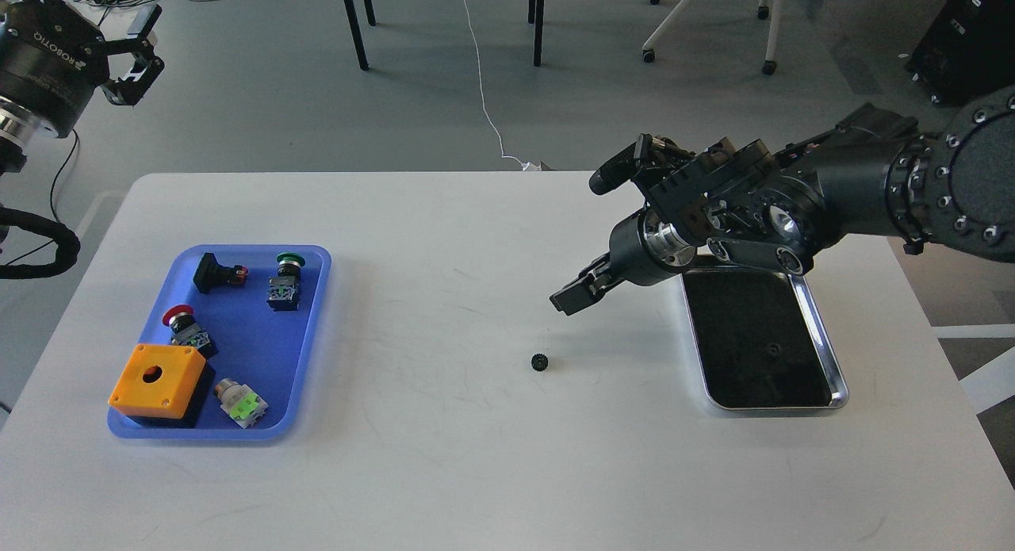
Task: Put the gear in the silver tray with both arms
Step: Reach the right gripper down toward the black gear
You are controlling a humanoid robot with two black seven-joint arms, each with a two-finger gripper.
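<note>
Gear: 1, small, black, toothed rim, lying alone on white table near centre, nothing touching it. Sits left of silver tray, apart from it, open table between.

Silver tray: 1, shallow, rectangular w/ rounded corners, polished rim, dark reflective bottom; far-left corner hidden under right arm. A faint dark speck shows on the bottom, can't tell what it is.

Right gripper hangs above table, up and right of gear, not touching it, pointing down-left. Seen dark and nearly end-on, fingers can't be told apart, so can't tell if spread or pressed together. Right arm comes in from right edge, crossing over tray's far end.

Left gripper raised at top-left, off the table, well apart from everything; fingers spread, nothing between them.

Blue tray: 1, left side of table, well apart from gear. In it: orange box w/ round hole, 1; push-button parts, 4 – black, green-capped, red-capped, and one w/ bright green body.
</note>
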